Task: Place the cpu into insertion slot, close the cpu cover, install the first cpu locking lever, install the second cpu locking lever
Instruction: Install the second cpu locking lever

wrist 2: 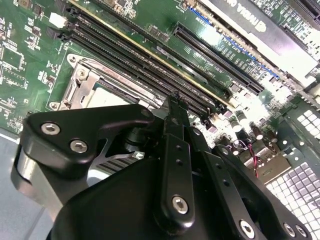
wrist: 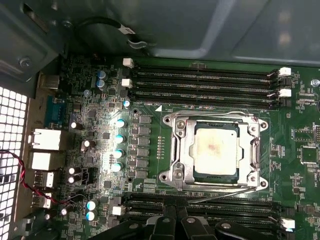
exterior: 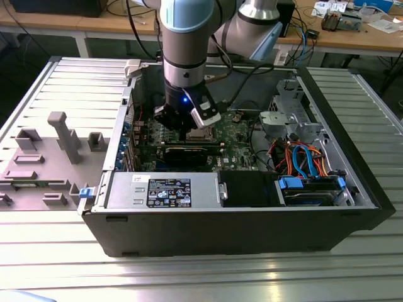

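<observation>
Gripper [wrist 2: 172, 107] fingers come together to a narrow tip with nothing between them, as the second wrist view shows; they hang just above the long memory slots [wrist 2: 150, 75] right beside the socket. Around it sits the big open computer case [exterior: 352, 207] on a slatted metal bench [exterior: 189, 277], with the green circuit board [wrist: 145, 175] lying flat inside and a long black graphics card [exterior: 189, 151] running across it. On that board, in the first wrist view, the insertion slot [wrist: 176, 172] already has the cpu [wrist: 216, 150] lying square in it, silvery top up, so the first step looks done. The cpu cover [wrist: 186, 150] lies down flat around the chip, its window framing the metal top, so I judge that step done as well. One thin locking lever [wrist: 225, 196] stands slightly askew along the socket edge nearest the gripper and looks unlatched; whether the other is fastened I cannot tell. The lever work seems to be what is left. As for the pose, the arm [exterior: 184, 38] reaches straight down into the case from above, wrist vertical, the gripper pointing at the board over the socket area.
</observation>
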`<act>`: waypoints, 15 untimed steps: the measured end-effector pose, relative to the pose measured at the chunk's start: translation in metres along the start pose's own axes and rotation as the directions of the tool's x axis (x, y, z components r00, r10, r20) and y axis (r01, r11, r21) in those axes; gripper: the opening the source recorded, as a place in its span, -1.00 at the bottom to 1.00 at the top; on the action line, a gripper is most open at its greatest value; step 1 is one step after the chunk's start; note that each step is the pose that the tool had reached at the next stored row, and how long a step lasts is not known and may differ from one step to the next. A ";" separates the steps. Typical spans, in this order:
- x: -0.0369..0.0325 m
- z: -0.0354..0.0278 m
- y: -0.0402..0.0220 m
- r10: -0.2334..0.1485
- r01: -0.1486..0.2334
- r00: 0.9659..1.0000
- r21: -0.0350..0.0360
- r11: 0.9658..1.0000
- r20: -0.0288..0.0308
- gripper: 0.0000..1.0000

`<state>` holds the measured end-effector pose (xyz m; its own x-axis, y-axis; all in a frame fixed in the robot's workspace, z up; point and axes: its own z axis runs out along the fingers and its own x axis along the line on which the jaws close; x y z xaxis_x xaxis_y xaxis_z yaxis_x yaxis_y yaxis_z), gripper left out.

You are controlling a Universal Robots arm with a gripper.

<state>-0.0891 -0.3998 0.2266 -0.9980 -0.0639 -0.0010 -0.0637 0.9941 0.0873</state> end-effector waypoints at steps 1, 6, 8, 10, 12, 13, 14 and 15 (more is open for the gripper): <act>0.0000 0.0006 -0.0002 0.000 0.000 1.000 -0.004 1.000 0.000 -0.79; 0.0003 0.0037 -0.0010 -0.003 0.003 1.000 -0.022 1.000 0.001 -0.79; 0.0005 0.0048 -0.0021 -0.005 0.005 1.000 -0.029 1.000 0.001 -0.79; 0.0007 0.0054 -0.0052 -0.005 0.005 1.000 -0.039 0.999 0.000 -0.79; 0.0008 0.0062 -0.0077 -0.005 0.005 1.000 -0.063 0.998 0.001 -0.79; 0.0009 0.0065 -0.0079 -0.006 0.006 1.000 -0.071 0.997 0.001 -0.79; 0.0011 0.0067 -0.0081 -0.006 0.006 1.000 -0.077 0.997 0.002 -0.79; 0.0012 0.0071 -0.0085 -0.006 0.007 1.000 -0.081 0.997 0.002 -0.79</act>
<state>-0.0898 -0.4077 0.2188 -0.9975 -0.0701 -0.0033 -0.0696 0.9834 0.1678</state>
